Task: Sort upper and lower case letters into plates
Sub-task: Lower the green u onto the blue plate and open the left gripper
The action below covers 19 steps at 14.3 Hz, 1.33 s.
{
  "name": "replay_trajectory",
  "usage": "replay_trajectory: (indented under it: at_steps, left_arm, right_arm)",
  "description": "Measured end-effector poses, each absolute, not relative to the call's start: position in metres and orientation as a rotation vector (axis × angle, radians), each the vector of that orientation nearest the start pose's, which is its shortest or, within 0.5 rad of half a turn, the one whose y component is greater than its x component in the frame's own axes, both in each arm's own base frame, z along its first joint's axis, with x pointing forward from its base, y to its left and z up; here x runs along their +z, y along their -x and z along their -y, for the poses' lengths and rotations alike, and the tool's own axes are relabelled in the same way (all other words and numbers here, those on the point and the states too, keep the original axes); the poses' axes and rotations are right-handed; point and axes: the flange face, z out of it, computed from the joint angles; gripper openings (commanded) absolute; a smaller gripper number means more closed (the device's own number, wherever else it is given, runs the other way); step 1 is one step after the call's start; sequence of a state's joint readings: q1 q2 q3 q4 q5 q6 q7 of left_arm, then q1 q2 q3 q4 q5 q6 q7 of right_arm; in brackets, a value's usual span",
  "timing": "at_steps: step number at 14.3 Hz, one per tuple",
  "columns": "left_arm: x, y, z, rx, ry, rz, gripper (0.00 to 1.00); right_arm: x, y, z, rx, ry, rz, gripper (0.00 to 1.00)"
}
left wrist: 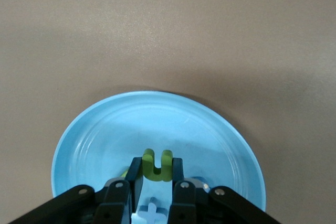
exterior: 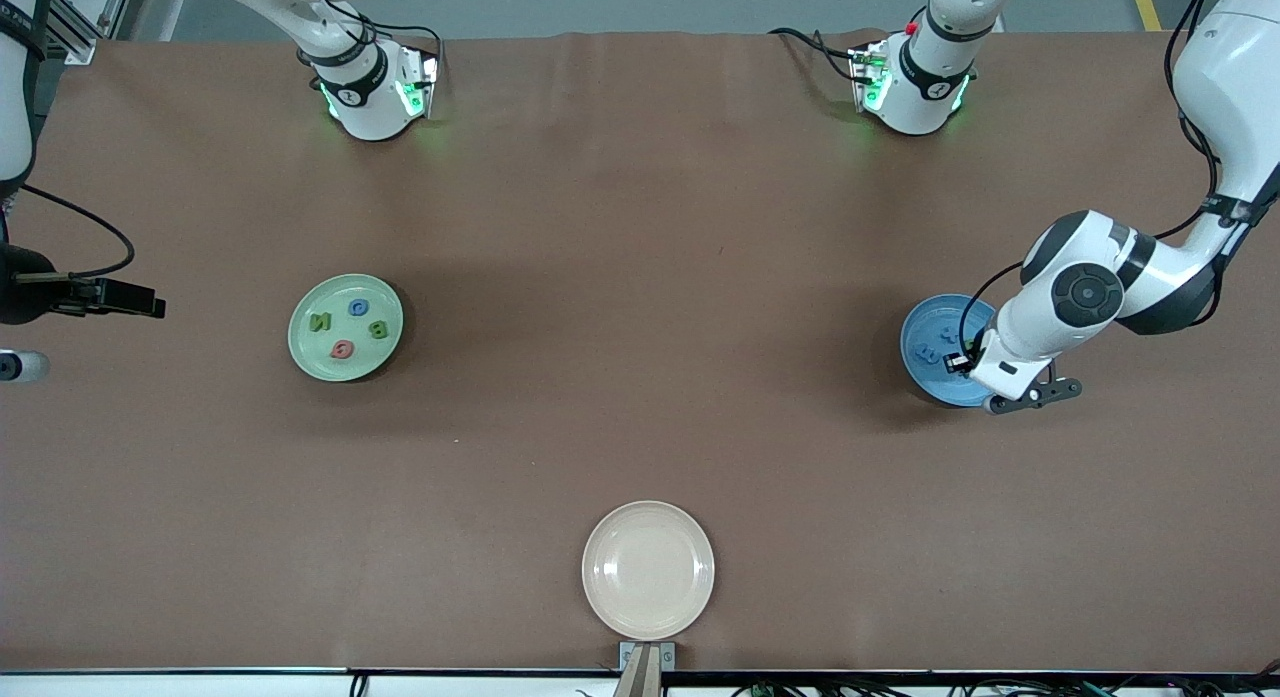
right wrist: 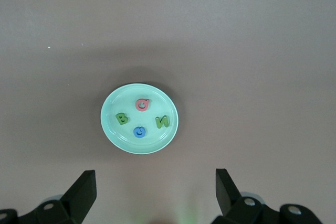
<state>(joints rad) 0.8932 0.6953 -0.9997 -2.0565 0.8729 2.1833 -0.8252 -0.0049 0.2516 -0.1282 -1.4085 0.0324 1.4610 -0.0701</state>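
Note:
The pale green plate [exterior: 300,349] lies toward the right arm's end and holds the green N [exterior: 320,322], blue C [exterior: 358,306], green B [exterior: 378,328] and red O [exterior: 342,350]; the right wrist view shows it too [right wrist: 113,129]. The blue plate [exterior: 915,332] lies toward the left arm's end. My left gripper [left wrist: 157,165] is low over it, shut on the green u [left wrist: 157,161]. The blue x [left wrist: 152,211] lies in the plate [left wrist: 94,140] under the fingers. Another green letter [left wrist: 125,172] and a blue one [left wrist: 202,184] are mostly hidden. My right gripper [right wrist: 155,177] is open and empty, high above the table.
A cream-beige plate [exterior: 648,569] lies empty at the middle of the table's edge nearest the front camera. The two arm bases [exterior: 375,97] [exterior: 915,87] stand along the edge farthest from it. The right arm's hand [exterior: 90,295] shows at its end of the table.

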Motion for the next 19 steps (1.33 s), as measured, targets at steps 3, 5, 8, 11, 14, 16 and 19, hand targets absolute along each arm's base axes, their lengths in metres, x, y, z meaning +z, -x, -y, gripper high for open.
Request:
replay_trajectory:
  at_steps: [3, 5, 8, 11, 14, 16, 19]
  left_arm:
    - [0.206, -0.575, 0.029, 0.093, 3.009, 0.280, 0.13]
    - [0.204, -0.577, 0.029, 0.096, 3.014, 0.278, 0.15]
    - [0.202, -0.577, 0.027, 0.098, 3.012, 0.281, 0.23]
    - [0.202, -0.577, 0.026, 0.098, 3.012, 0.281, 0.87]
    - [0.205, -0.580, 0.025, 0.088, 3.013, 0.283, 0.99]
    - [0.210, -0.586, 0.022, 0.069, 3.013, 0.297, 0.99]
    - [0.215, -0.592, 0.018, 0.047, 3.014, 0.313, 1.00]
  right_arm:
    - [0.560, -0.597, 0.065, 0.279, 3.103, -0.113, 1.00]
    - [0.567, -0.584, 0.061, 0.255, 3.101, -0.108, 1.00]
    - [0.580, -0.560, 0.061, 0.213, 3.095, -0.106, 1.00]
    - [0.598, -0.541, 0.060, 0.176, 3.092, -0.105, 1.00]
    - [0.617, -0.530, 0.058, 0.130, 3.100, -0.096, 1.00]
    - [0.625, -0.526, 0.053, 0.115, 3.115, -0.078, 1.00]
    - [0.628, -0.522, 0.052, 0.132, 3.115, -0.075, 1.00]
